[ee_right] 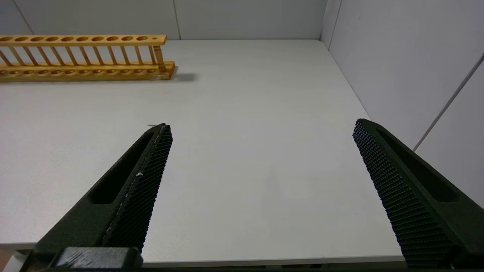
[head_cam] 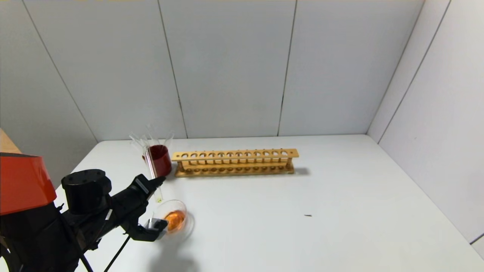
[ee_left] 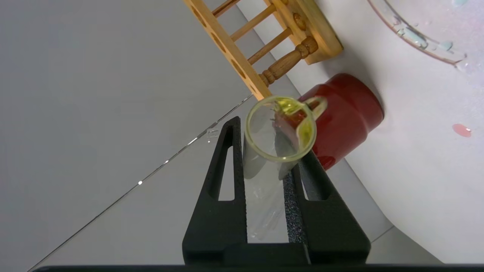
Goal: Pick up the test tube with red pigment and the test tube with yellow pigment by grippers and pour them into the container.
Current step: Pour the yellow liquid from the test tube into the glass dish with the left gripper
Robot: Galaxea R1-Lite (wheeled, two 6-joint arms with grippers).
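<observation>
My left gripper (head_cam: 157, 182) is shut on the test tube with yellow pigment (head_cam: 159, 195). The tube hangs steeply, its lower end with yellow residue well above the table at the far left rim of the container (head_cam: 184, 208). The container is a low clear glass dish holding orange liquid. In the left wrist view the tube (ee_left: 261, 172) sits between the black fingers (ee_left: 230, 181), with a yellow-tinged ring toward the camera. I cannot pick out a test tube with red pigment. My right gripper (ee_right: 261, 124) is open and empty above the table's near right part, out of the head view.
A dark red cup (head_cam: 160, 161) with several clear tubes stands just behind the held tube, also in the left wrist view (ee_left: 346, 113). A long wooden rack (head_cam: 234, 162) lies to its right. A small pink drop (ee_left: 462, 130) lies on the table near the dish rim (ee_left: 416, 36).
</observation>
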